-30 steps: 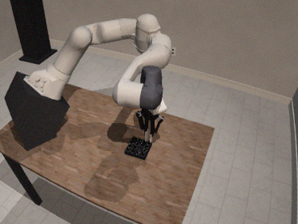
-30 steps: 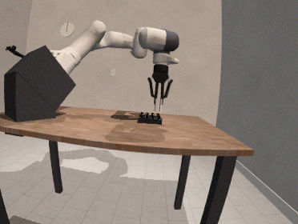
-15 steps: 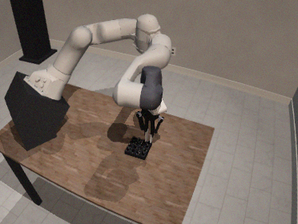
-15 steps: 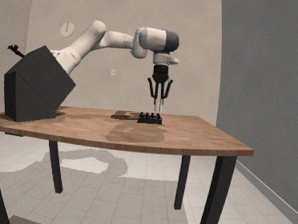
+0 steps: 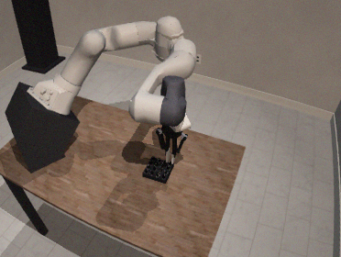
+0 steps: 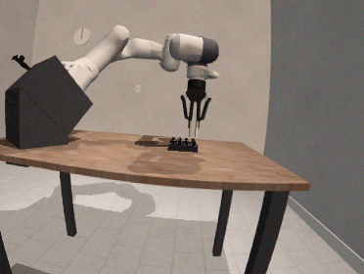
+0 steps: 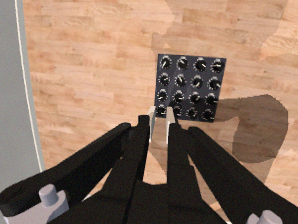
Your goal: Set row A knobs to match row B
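Note:
The black knob box [image 5: 156,179] [image 6: 182,148] [image 7: 192,56] stands flat on the table, with four rows of dark knobs and white marks. In the wrist view a corner knob [image 7: 217,65] at the far right has a roughly sideways line; most other lines are too small to read surely. The printed names and the socket cannot be made out. My gripper [image 5: 170,161] [image 6: 193,135] [image 7: 160,114] points down with a narrow gap between its pale fingertips and nothing held. The tips hang above the box's edge, and in the wrist view they partly cover the nearest row at its left.
The wooden table [image 5: 202,193] [image 6: 245,166] [image 7: 95,65] carries the box and the dark robot base [image 5: 41,128] [image 6: 44,108] at its left end. The arm's shadow falls beside the box. The table's edge runs at the right of the box in the top view.

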`<state>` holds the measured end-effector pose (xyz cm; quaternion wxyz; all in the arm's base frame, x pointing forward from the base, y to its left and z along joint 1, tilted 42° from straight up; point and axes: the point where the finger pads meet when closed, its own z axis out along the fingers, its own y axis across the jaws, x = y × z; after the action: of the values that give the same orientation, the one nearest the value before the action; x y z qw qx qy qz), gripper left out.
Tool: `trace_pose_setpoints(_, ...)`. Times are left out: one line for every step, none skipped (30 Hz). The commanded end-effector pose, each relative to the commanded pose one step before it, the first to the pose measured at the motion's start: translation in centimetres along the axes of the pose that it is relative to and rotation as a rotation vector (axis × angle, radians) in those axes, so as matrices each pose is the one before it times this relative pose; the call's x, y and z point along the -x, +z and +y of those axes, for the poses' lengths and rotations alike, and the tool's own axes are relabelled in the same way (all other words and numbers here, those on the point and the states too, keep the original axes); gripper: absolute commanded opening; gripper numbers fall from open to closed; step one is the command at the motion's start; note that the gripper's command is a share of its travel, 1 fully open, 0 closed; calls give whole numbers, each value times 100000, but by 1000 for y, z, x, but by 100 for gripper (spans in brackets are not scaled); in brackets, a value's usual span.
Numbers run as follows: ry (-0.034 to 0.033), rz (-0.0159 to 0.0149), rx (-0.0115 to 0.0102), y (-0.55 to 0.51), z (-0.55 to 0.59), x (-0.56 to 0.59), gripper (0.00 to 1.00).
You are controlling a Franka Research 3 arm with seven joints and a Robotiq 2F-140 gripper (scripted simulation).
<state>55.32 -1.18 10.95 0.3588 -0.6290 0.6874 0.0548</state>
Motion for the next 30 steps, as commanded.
trace_pose_setpoints(-157,163,25,194,-25,-11,12)
trace_pose_setpoints(0,0,0,0,0,0,12)
trace_pose_setpoints(0,0,0,0,0,0,12)
trace_pose_setpoints(0,0,0,0,0,0,12)
trace_pose_setpoints(0,0,0,0,0,0,12)
trace_pose_setpoints(0,0,0,0,0,0,12)
trace_pose_setpoints(0,0,0,0,0,0,12)
trace_pose_setpoints(0,0,0,0,0,0,12)
trace_pose_setpoints(0,0,0,0,0,0,12)
trace_pose_setpoints(0,0,0,0,0,0,12)
trace_pose_setpoints(0,0,0,0,0,0,12)
trace_pose_setpoints(0,0,0,0,0,0,12)
trace_pose_setpoints(0,0,0,0,0,0,12)
trace_pose_setpoints(0,0,0,0,0,0,12)
trace_pose_setpoints(0,0,0,2,0,0,12)
trace_pose_setpoints(0,0,0,6,0,0,12)
trace_pose_setpoints(0,0,0,12,0,0,12)
trace_pose_setpoints(0,0,0,19,0,0,12)
trace_pose_setpoints(0,0,0,28,0,0,12)
trace_pose_setpoints(0,0,0,36,0,0,12)
trace_pose_setpoints(0,0,0,45,0,0,12)
trace_pose_setpoints(0,0,0,54,0,0,12)
trace_pose_setpoints(0,0,0,62,0,0,12)
trace_pose_setpoints(0,0,0,70,0,0,12)
trace_pose_setpoints(0,0,0,76,0,0,12)
trace_pose_setpoints(0,0,0,0,0,0,12)
trace_pose_setpoints(0,0,0,0,0,0,12)
trace_pose_setpoints(0,0,0,81,0,0,12)
trace_pose_setpoints(0,0,0,84,0,0,12)
trace_pose_setpoints(0,0,0,86,0,0,12)
